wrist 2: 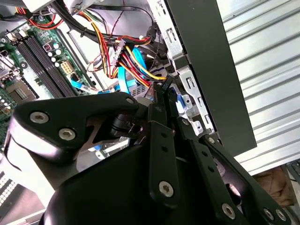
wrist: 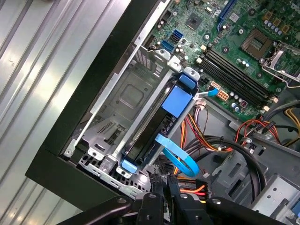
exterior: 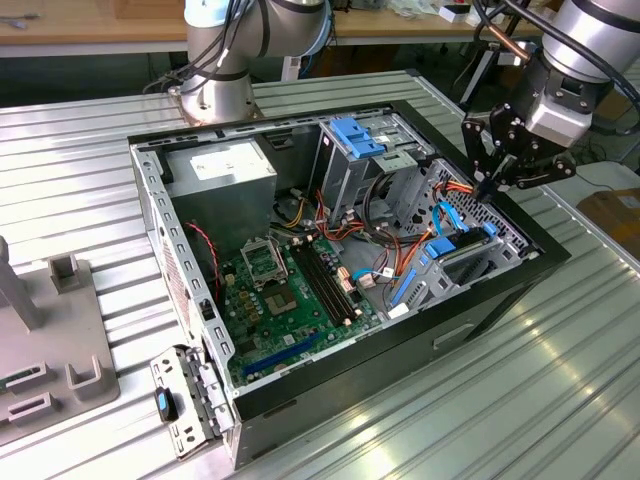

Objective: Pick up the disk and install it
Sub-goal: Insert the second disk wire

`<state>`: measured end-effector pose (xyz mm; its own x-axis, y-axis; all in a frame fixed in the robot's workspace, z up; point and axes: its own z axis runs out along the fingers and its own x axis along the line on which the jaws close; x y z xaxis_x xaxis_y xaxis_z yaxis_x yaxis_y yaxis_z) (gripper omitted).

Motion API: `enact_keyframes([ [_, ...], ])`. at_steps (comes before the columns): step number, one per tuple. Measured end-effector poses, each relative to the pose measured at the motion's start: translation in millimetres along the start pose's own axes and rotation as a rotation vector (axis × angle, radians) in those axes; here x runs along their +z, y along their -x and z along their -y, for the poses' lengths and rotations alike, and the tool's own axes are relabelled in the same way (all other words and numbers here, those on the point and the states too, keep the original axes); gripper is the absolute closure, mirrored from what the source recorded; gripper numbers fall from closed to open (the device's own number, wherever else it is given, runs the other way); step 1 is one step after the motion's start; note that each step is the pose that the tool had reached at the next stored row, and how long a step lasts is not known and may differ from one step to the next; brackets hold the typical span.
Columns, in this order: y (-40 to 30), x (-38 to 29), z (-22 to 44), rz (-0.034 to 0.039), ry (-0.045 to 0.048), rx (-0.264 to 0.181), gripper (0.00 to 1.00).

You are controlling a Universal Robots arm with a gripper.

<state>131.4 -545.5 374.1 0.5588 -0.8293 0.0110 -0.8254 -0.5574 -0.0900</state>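
My fingers: my gripper (exterior: pixel 487 180) hung just over the side of the computer case (exterior: pixel 540 262) at the exterior view's right. My two fingertips (wrist: pixel 157 194) were pressed close together, and I saw the black plug of the orange and yellow wires held between them.
The disk: it sat down in the metal bay (wrist: pixel 126 98) by the case wall, with its blue rails (wrist: pixel 178 101) showing. In the first wrist view the disk (wrist: pixel 152 133) looked slanted. I could not tell if it had clicked in.
Wire trouble: the flat blue cable (wrist: pixel 180 157) and the orange and yellow wires (wrist 2: pixel 131 56) lay just beside my tips. I judged that a move down could hook them and tug a plug loose.
Jam trouble: pushing a slanted disk could wedge it in the bay.
Bump trouble: the case wall was near, so drifting sideways could knock me into it.
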Motion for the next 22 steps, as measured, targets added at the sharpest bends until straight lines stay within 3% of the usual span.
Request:
enact_keyframes([
  [10, 0.0, 0.0, 0.0, 0.0, 0.0, 0.001, 0.84],
  [11, 0.0, 0.0, -0.1, -0.0024, 0.0003, 0.028, 0.84],
  [12, 0.0, 0.0, -0.1, -0.0081, 0.001, 0.09, 0.84],
  [16, 0.1, 0.2, -0.1, -0.0109, 0.0013, 0.122, 0.84],
  [19, 0.0, 0.5, -0.1, -0.0151, 0.0018, 0.167, 0.84],
  [22, 0.0, 1.1, -0.2, -0.0215, 0.0026, 0.239, 0.84],
])
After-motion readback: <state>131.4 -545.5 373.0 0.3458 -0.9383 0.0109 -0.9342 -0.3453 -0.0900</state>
